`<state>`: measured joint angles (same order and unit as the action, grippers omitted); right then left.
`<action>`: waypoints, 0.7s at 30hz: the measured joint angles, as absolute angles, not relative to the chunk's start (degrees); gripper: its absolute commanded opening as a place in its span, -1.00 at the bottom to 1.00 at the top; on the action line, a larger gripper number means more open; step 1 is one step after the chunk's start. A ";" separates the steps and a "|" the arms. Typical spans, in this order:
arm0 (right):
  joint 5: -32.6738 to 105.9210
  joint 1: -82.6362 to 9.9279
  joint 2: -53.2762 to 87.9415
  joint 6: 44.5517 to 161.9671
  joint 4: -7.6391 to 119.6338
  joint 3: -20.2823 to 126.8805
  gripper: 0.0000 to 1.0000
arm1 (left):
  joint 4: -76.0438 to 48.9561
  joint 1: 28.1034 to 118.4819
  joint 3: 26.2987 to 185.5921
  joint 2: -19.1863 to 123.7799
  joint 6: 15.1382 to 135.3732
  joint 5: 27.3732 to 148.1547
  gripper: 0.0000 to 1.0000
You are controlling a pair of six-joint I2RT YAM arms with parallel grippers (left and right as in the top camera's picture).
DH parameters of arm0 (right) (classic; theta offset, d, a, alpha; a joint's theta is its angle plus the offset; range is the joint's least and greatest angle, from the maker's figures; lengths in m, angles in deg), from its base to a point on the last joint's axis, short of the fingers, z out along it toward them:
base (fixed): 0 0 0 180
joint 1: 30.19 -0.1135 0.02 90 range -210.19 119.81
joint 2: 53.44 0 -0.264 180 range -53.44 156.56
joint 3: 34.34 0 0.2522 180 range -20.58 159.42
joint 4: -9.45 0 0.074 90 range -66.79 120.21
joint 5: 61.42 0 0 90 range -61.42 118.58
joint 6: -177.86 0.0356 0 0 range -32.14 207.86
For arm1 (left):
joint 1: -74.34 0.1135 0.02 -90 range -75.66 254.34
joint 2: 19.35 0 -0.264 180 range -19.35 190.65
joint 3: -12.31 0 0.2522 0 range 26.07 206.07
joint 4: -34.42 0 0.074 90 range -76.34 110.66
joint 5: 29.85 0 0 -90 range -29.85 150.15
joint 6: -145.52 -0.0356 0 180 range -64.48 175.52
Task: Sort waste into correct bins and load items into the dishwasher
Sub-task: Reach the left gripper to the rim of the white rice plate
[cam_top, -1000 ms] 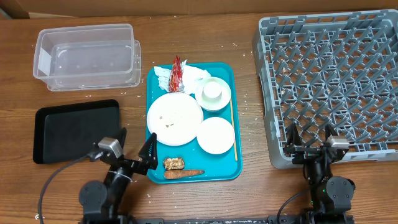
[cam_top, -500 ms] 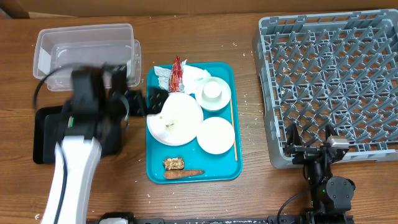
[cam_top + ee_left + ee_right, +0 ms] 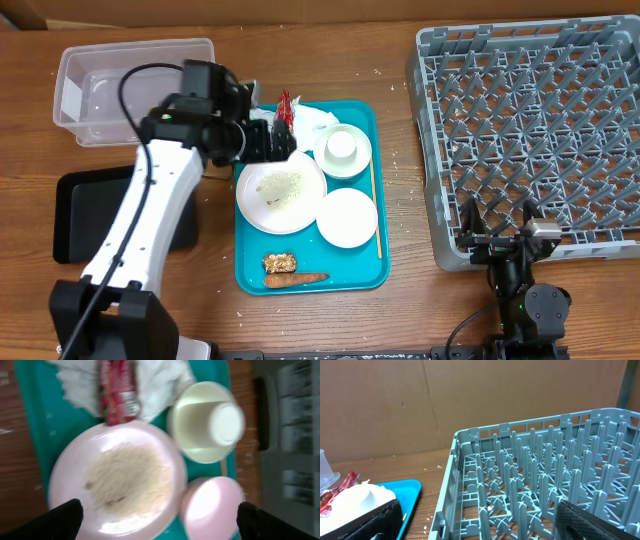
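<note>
While it hangs spread wide and empty, the left gripper (image 3: pixel 160 512) hovers over the crumb-dusted round pink plate (image 3: pixel 117 477) on the teal plastic tray (image 3: pixel 350 265), likely aiming for the red foil wrapper (image 3: pixel 117 390) beyond, atop a crumpled white napkin (image 3: pixel 160 380); the right gripper (image 3: pixel 497 222), also spread, sits by the grey dishwasher rack (image 3: pixel 530 120)

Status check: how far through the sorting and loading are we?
Done: nothing; the dish rack and clear bin look empty. In hand: left tool hovers open over the large plate, gripping nothing; right tool idles open. Left: that plate, small plate, cup, wrapper, napkin, food scraps, all on the teal tray.
</note>
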<state>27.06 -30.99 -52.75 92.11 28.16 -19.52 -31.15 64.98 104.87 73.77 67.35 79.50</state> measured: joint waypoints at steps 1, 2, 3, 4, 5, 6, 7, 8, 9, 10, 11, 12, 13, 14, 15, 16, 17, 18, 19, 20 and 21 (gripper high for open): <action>27.04 -30.97 -52.75 92.11 28.18 -19.52 1.00 | -31.54 64.10 104.87 74.01 67.44 75.98 1.00; 27.06 -30.97 -52.75 92.13 28.18 -19.52 1.00 | -31.54 63.60 104.87 74.21 67.53 72.99 1.00; 27.06 -30.97 -52.75 92.11 28.16 -19.52 1.00 | -31.26 63.05 104.87 74.45 67.55 69.95 1.00; 27.04 -30.99 -52.75 92.13 28.16 -19.52 1.00 | -30.84 62.75 104.87 74.73 67.55 67.61 1.00; 27.06 -30.97 -52.75 92.11 28.16 -19.52 1.00 | -30.43 62.72 104.87 75.02 67.55 65.73 1.00; 27.04 -30.97 -52.75 92.11 28.14 -19.52 1.00 | -30.38 62.75 104.87 75.32 67.53 64.11 1.00; 27.04 -30.97 -52.75 92.11 28.18 -19.52 1.00 | -30.41 62.75 104.87 75.63 67.53 62.78 1.00; 27.06 -30.97 -52.75 92.13 28.18 -19.52 1.00 | -30.36 62.77 104.87 76.00 67.35 61.51 1.00; 27.04 -30.97 -52.75 92.11 28.18 -19.52 1.00 | -30.17 62.86 104.87 76.31 67.05 60.73 1.00; 27.04 -30.97 -52.75 92.11 28.16 -19.52 1.00 | -29.99 62.86 104.87 76.74 66.09 59.94 1.00; 27.04 -30.97 -52.75 92.11 28.18 -19.52 1.00 | -29.95 62.81 104.87 77.16 65.41 59.46 1.00; 27.04 -30.97 -52.75 92.13 28.14 -19.52 1.00 | -29.97 62.79 104.87 77.53 64.71 59.11 1.00; 27.04 -30.97 -52.75 92.11 28.16 -19.52 1.00 | -29.99 62.79 104.87 78.16 64.05 58.78 1.00; 27.06 -30.97 -52.75 92.11 28.16 -19.52 1.00 | -29.99 62.79 104.87 78.84 63.53 58.54 1.00; 27.06 -30.99 -52.75 92.11 28.18 -19.52 1.00 | -29.93 62.79 104.87 79.69 62.61 58.48 1.00; 27.04 -30.97 -52.75 92.13 28.16 -19.52 1.00 | -29.82 62.79 104.87 80.59 61.50 58.56 1.00; 27.06 -30.97 -52.75 92.11 28.16 -19.52 1.00 | -29.53 62.79 104.87 81.64 60.29 58.72 1.00; 27.04 -30.97 -52.75 92.13 28.16 -19.52 1.00 | -29.16 62.79 104.87 82.65 58.85 59.15 0.96; 27.04 -30.97 -52.75 92.11 28.14 -19.52 1.00 | -28.83 62.79 104.87 83.96 56.97 59.77 0.89; 27.06 -30.97 -52.75 92.11 28.18 -19.52 1.00 | -28.66 62.79 104.87 85.05 55.64 60.33 0.81; 27.04 -30.99 -52.75 92.13 28.16 -19.52 1.00 | -28.59 62.79 104.87 86.05 54.33 60.73 0.74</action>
<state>27.04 -30.99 -52.75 92.13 28.16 -19.52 -28.59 62.79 104.87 86.05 54.33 60.73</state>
